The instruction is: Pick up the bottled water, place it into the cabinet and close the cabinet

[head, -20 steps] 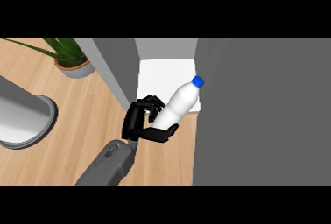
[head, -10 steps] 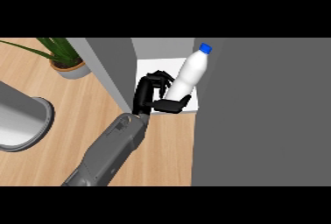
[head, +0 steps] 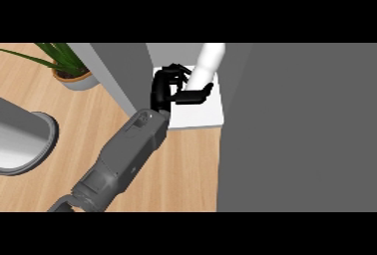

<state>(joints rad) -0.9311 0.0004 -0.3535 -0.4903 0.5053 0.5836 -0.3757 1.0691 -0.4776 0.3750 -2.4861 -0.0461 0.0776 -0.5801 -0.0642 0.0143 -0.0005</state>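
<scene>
The water bottle [head: 207, 63] is a white plastic bottle standing almost upright over the white cabinet floor [head: 197, 115]. Its cap is cut off at the top of the view. My left hand [head: 163, 85] is shut on the bottle's lower part: the thumb crosses the near side and the fingers curl round the far left side. The grey forearm [head: 117, 159] comes in from the lower left. The cabinet [head: 117, 74] is open, with a grey wall left of my hand. A broad grey panel [head: 302, 129] fills the right side. My right hand does not show.
A potted plant [head: 70, 72] stands on the wooden counter [head: 188, 169] at the far left, close to the cabinet's left wall. A large grey round vessel [head: 22, 144] sits at the left edge.
My left hand has carried the bottle up and away from me, further over the white cabinet floor. The bottle now stands straighter, and its blue cap has left the view.
</scene>
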